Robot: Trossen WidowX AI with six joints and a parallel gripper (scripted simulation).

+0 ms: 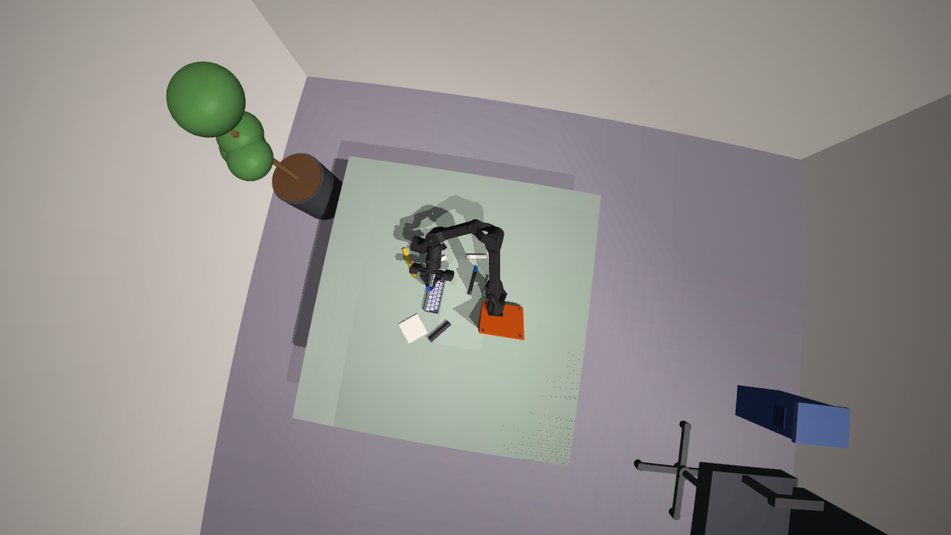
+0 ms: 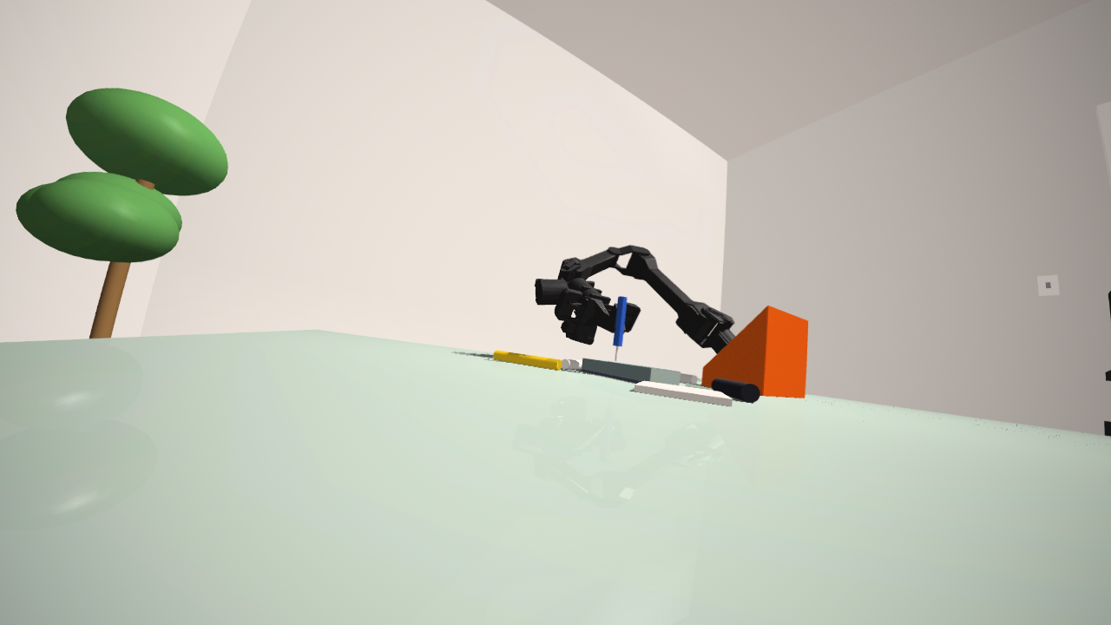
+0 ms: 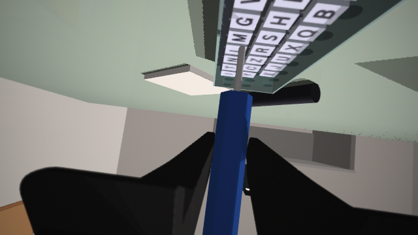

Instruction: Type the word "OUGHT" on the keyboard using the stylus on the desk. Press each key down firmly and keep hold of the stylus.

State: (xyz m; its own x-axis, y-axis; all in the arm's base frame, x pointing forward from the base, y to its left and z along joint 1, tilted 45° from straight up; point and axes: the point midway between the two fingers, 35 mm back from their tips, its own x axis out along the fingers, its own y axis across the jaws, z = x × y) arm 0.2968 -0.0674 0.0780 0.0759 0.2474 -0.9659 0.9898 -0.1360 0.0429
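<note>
My gripper (image 1: 431,276) (image 2: 620,325) (image 3: 230,142) is shut on the blue stylus (image 1: 429,288) (image 2: 621,309) (image 3: 233,114) and holds it nearly upright, thin grey tip down. The keyboard (image 1: 434,299) (image 2: 621,369) (image 3: 258,87) lies under the tip, with white lettered keys in rows. In the wrist view the tip shows at the edge of the L key, beside the M key, with R close by. In the exterior view the tip is at or just above the keyboard's top edge; I cannot tell whether it touches a key. The arm hides the keyboard's far end in the top view.
A white square pad (image 1: 412,328) (image 2: 683,392) (image 3: 186,83) and a dark cylinder (image 1: 439,331) (image 2: 735,390) (image 3: 290,94) lie off the keyboard's near end. A yellow rod (image 1: 406,253) (image 2: 528,359), a white bar (image 1: 475,255) and a blue-ended black pen (image 1: 472,281) lie around it. The orange block (image 1: 508,322) (image 2: 788,357) stands by the arm's base.
</note>
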